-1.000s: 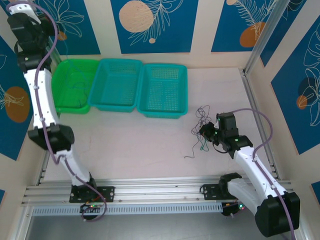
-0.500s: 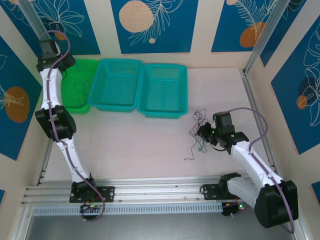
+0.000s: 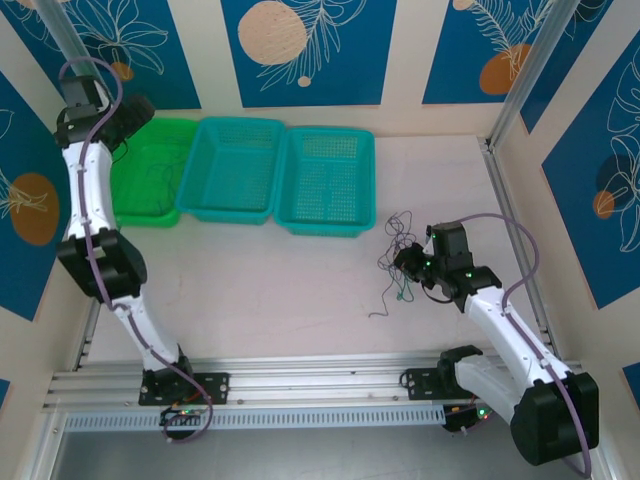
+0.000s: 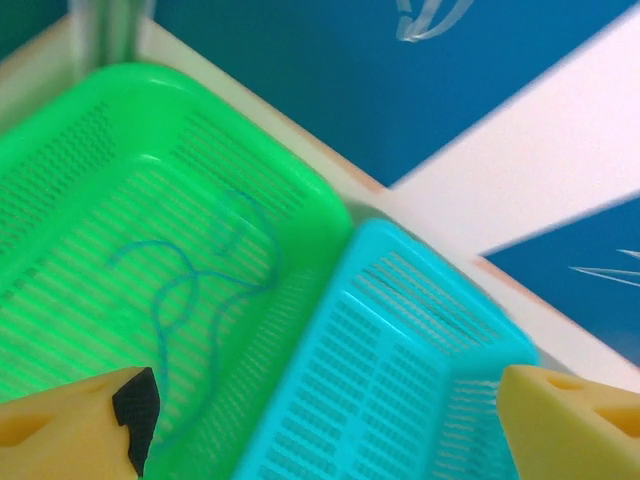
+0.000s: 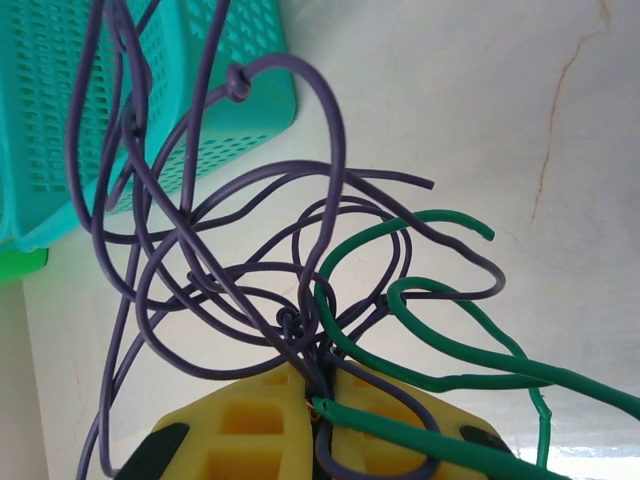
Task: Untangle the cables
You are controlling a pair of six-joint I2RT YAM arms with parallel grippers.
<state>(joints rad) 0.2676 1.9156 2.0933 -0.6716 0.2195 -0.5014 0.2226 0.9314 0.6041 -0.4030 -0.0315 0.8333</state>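
**Left claw lets go over the green basket**

A moment ago your left claw (image 4: pixel 322 395) was shut; now its yellow fingers (image 4: pixel 560 425) stand wide apart with nothing between them. Its arm has swung down from high in the corner; it hangs above the green basket (image 4: pixel 60 130). A blue cable (image 4: pixel 170 290) lies loose on that basket's floor; it does not touch the claw.

Your right claw (image 5: pixel 320 405) has hardly moved; it stays closed tight on the knot of cables (image 5: pixel 285 320). The knot has purple wires and a green one pinched between the fingers. Its loops spread over the table (image 3: pixel 280 290), near the right-hand teal basket (image 3: pixel 325 180) and well apart from the green basket.
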